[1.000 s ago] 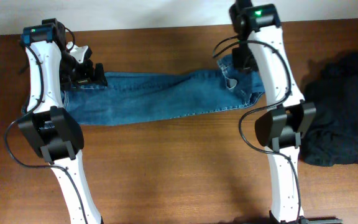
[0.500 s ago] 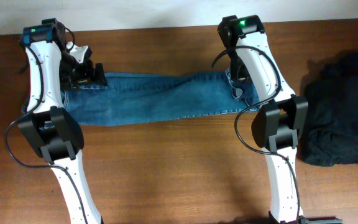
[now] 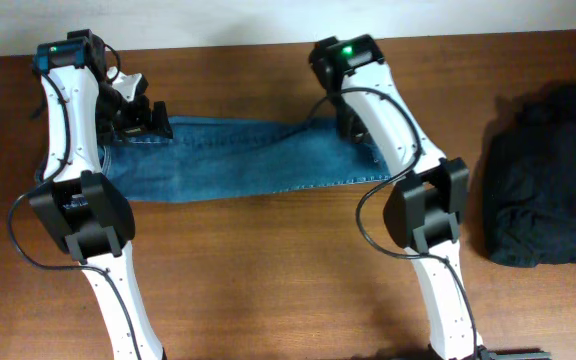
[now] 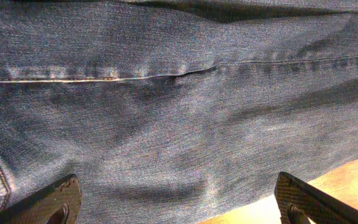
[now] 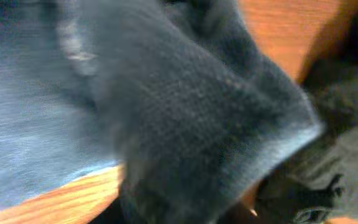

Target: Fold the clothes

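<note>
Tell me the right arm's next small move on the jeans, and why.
Probably carry its end of the long blue denim jeans leftward, towards the open left gripper. They lie stretched almost full length across the wooden table, and the right wrist view shows denim bunched up close; whether the right gripper grips it is unclear.
</note>
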Tool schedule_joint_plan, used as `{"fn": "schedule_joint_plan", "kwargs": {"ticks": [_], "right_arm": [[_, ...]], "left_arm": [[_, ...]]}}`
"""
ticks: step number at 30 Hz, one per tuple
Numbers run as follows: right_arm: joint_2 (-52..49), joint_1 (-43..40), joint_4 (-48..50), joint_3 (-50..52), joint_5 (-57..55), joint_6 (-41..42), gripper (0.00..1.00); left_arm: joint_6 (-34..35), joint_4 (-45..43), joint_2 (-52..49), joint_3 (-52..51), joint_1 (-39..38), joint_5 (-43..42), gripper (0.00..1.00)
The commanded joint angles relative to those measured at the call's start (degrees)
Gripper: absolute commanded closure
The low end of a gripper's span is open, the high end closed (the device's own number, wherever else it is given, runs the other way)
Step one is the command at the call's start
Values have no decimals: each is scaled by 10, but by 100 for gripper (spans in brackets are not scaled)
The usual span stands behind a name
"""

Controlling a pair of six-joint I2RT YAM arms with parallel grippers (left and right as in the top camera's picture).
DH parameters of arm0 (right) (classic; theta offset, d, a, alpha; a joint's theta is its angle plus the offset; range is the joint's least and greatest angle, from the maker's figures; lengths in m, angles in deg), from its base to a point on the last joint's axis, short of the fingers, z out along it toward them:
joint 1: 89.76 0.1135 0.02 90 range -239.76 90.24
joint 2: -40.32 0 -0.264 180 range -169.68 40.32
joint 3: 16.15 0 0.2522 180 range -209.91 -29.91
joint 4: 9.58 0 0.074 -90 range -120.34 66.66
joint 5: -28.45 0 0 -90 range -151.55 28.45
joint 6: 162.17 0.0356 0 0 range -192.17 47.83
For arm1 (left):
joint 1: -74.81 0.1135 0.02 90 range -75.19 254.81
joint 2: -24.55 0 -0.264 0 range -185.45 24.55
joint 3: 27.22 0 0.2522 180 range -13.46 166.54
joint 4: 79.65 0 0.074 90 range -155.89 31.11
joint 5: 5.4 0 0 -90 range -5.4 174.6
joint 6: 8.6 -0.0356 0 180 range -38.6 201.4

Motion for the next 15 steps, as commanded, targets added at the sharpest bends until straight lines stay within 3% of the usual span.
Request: {"fn": "schedule_joint_plan", "kwargs": {"ticks": [1,5,10,15], "right_arm": [[6,22,9,4,62,7,20],[6,32,40,4,160,-25,20],[6,30,46,3,181,-32,21],[6,30,83,3,340,-96,24]], "left_arm": [[-7,-1,4,-3,-2,0,1],[-7,-1,4,-3,-2,0,1],[-7,-1,4,-3,-2,0,1],[-7,-2,4,-3,-2,0,1]]}}
